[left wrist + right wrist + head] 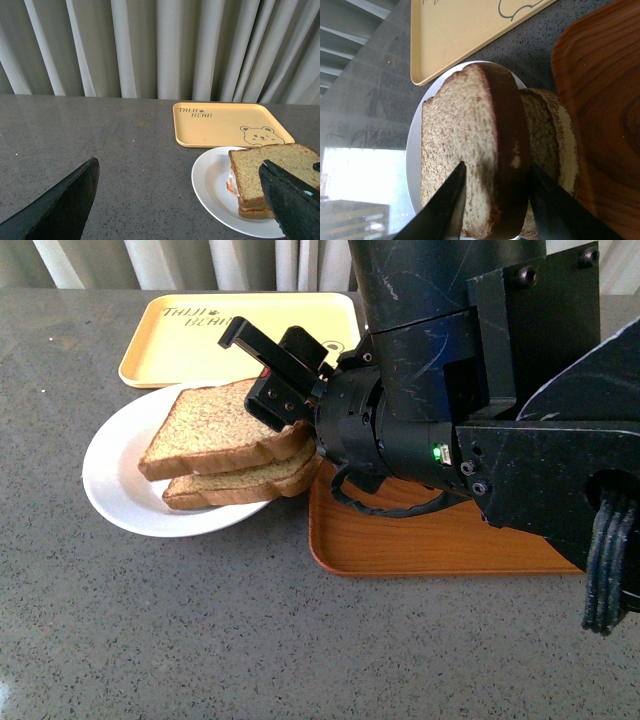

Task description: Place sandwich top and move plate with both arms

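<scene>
Sandwich top (215, 425), clamped in right pincer (497, 166), rests above plate (120, 490) (left pincer (177, 165) spread wide).

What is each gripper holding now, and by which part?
The right gripper pinches the sandwich top by its crust edge. The left gripper is open, holding nothing.

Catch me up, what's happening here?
The right gripper is shut on the squarish speckled brown bread slice, gripping its crust edge, with the slice directly over a second slice on the round white plate. The left gripper hangs open above the grey table beside the plate, holding nothing.
</scene>
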